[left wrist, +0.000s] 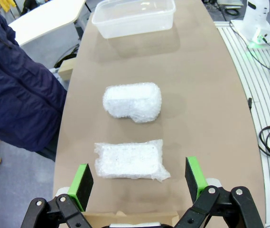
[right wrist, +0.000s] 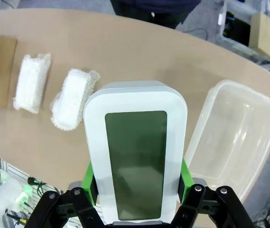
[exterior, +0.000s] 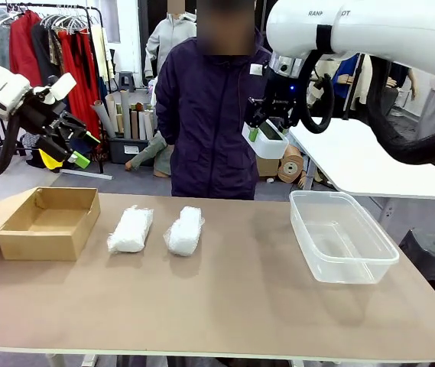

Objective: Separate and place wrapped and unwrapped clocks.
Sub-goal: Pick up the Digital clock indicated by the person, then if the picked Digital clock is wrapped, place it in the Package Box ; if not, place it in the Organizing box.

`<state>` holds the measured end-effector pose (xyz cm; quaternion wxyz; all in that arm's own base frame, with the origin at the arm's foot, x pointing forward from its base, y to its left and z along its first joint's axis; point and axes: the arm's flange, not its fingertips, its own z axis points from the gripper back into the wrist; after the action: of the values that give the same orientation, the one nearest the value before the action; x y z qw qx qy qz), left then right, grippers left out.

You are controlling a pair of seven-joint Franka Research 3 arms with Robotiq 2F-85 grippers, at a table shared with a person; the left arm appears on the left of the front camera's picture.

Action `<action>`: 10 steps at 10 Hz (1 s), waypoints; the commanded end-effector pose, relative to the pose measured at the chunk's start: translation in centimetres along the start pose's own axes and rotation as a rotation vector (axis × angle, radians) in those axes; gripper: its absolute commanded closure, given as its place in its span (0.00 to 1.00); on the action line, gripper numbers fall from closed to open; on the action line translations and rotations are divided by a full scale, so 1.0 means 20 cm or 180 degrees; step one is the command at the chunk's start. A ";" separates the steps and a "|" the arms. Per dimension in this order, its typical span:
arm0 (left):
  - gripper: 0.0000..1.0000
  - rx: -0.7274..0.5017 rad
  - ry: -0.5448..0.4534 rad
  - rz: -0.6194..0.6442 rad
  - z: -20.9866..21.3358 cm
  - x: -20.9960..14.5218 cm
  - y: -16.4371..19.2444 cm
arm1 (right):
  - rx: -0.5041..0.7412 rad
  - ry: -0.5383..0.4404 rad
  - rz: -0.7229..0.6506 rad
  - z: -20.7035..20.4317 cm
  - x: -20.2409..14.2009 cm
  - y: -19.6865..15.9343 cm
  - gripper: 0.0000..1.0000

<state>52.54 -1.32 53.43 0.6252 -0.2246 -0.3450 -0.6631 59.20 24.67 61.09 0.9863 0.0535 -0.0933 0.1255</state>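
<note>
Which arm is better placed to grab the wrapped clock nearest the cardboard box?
Left. The left tool is open above the cardboard box side, and that wrapped clock lies straight ahead in its wrist view. The right tool is shut on the bare clock, raised near the tub.

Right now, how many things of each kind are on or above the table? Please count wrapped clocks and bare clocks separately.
Wrapped clocks: 2
Bare clock: 1
Clear plastic tub: 1
Cardboard box: 1
Total: 5
</note>
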 end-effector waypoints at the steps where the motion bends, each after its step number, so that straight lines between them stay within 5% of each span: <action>1: 0.00 0.0014 -0.0013 -0.0008 0.01 0.00 0.00 | 0.0015 0.0006 -0.0015 0.00 0.00 -0.01 1.00; 10: 0.00 0.0014 -0.0013 -0.0008 0.01 0.00 0.00 | 0.0015 0.0006 -0.0015 0.00 0.00 -0.01 1.00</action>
<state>52.54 -1.32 53.43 0.6252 -0.2246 -0.3450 -0.6631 59.39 24.61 60.60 0.9868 0.0527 -0.0893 0.1240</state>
